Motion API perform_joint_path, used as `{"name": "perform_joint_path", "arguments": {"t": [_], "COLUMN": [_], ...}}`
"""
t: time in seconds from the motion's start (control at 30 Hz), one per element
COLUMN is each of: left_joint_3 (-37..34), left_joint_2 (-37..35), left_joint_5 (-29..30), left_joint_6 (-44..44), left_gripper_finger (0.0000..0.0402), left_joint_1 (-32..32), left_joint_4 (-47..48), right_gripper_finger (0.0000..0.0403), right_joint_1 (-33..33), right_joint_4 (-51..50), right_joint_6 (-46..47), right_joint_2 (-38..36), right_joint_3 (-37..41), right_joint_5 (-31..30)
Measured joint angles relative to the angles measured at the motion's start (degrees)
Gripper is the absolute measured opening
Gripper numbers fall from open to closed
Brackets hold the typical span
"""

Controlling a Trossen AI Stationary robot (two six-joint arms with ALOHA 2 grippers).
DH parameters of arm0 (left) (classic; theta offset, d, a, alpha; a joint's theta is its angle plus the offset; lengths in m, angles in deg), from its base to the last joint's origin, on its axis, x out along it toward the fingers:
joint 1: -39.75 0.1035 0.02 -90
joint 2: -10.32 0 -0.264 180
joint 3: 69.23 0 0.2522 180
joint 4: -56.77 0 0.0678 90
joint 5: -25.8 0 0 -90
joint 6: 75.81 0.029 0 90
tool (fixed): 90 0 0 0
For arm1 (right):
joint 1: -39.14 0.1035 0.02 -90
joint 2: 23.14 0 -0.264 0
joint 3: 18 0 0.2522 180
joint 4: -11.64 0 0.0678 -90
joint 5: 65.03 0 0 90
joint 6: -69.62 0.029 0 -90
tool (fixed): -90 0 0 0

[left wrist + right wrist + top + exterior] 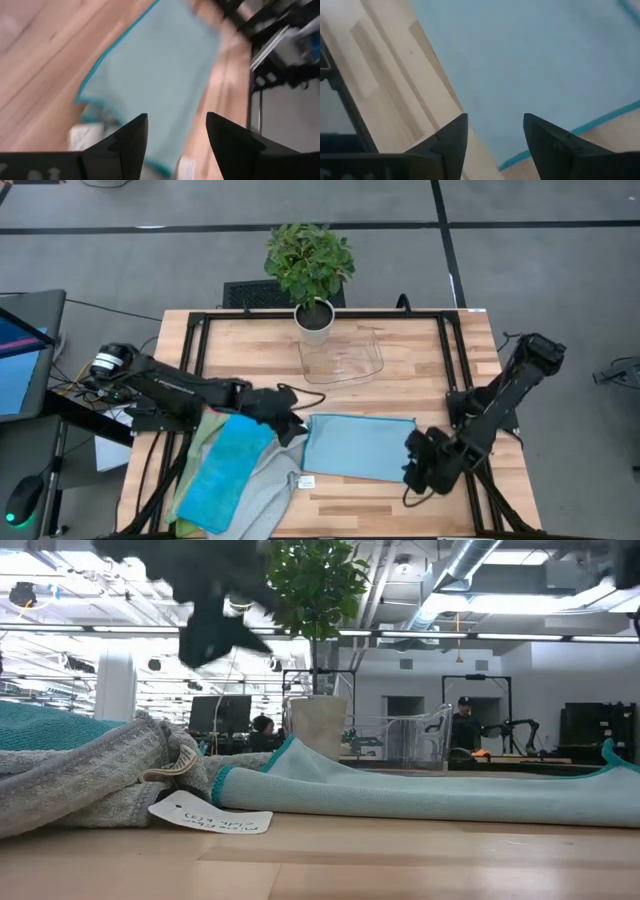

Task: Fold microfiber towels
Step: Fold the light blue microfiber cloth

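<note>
- Your light towel (358, 446) lies flat near the table's (440, 360) front edge, long axis left-right, between both arms.
- Left gripper (290, 420) at its left end, right gripper (425, 462) at its right; both spread, empty.

A grey floor (540, 270) crossed by dark lines fills the upper part of the high view. In the low view, exposed ducts (455, 570) and bright ceiling lights (520, 605) hang above desks with monitors (220, 712), where people (463, 725) sit.
</note>
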Motion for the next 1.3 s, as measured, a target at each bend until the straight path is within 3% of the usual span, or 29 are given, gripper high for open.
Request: {"name": "perform_joint_path", "arguments": {"t": [0.13, 0.3, 0.63, 0.77, 0.93, 1.13, 1.3], "left_joint_3": [0.0, 0.0, 0.0, 0.0, 0.0, 0.0, 0.0], "left_joint_2": [2.4, 9.2, 16.4, 16.4, 18.4, 21.8, 21.9], "left_joint_5": [6.6, 5.6, 4.7, 8.1, 9.9, 11.2, 14.3], "left_joint_6": [0.8, 0.5, -2.9, -2.7, -1.9, 3.3, 4.5], "left_gripper_finger": [0.019, 0.0162, 0.0045, 0.001, 0.0003, 0.0001, 0.0], "left_joint_1": [-5.0, -7.5, -11.7, -13.1, -14.1, -15.9, -16.2], "left_joint_4": [-8.3, -12.2, -12.2, -9.7, -8.1, -16.5, -15.7], "right_gripper_finger": [0.0194, 0.0178, 0.0169, 0.0169, 0.0169, 0.0169, 0.0169], "right_joint_1": [3.7, 6.5, 8.0, 7.9, 8.0, 8.0, 8.0], "right_joint_4": [2.6, 3.1, 7.9, 8.0, 8.0, 8.3, 8.8], "right_joint_6": [6.4, 14.3, 18.6, 19.0, 19.1, 20.0, 20.0], "right_joint_2": [6.0, 11.0, 15.2, 16.0, 16.1, 16.1, 16.2], "right_joint_3": [0.0, 0.0, 0.0, -0.1, -0.1, -0.1, -0.1], "right_joint_5": [-1.0, -0.7, 1.1, 1.1, 0.9, 0.9, 1.0]}}
